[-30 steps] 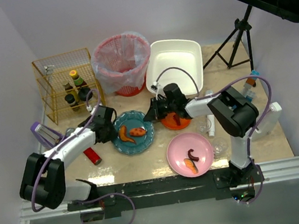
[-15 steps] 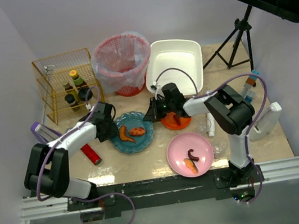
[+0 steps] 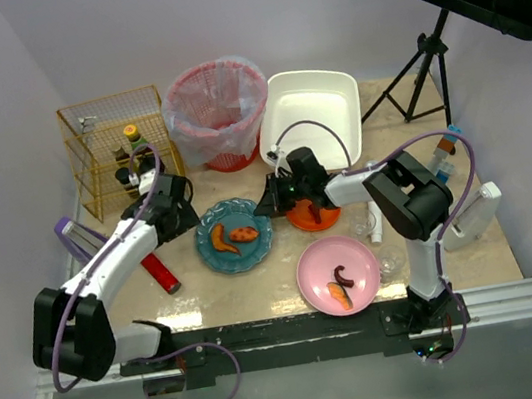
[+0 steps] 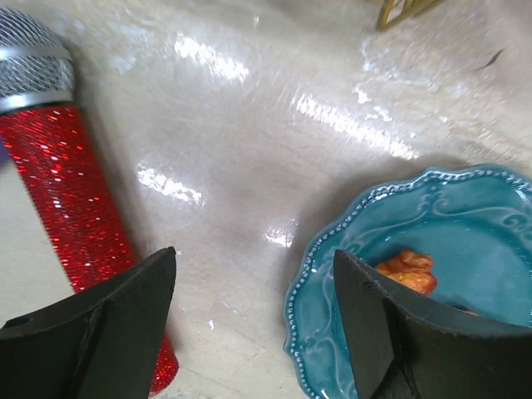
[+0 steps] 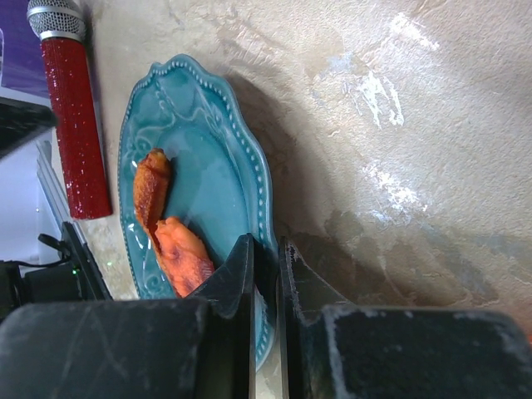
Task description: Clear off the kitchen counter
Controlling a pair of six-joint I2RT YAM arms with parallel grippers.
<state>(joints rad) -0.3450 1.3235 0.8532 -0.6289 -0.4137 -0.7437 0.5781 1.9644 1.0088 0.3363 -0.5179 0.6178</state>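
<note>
Seeing left jaws spread over worktop, between red microphone and teal plate. Seeing right jaws pressed together at that plate's rim, with worktop beneath the 2 arms.

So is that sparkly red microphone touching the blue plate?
Apart. The left wrist view shows the red microphone and the blue plate lying separately, with a broad strip of bare counter between them.
</note>
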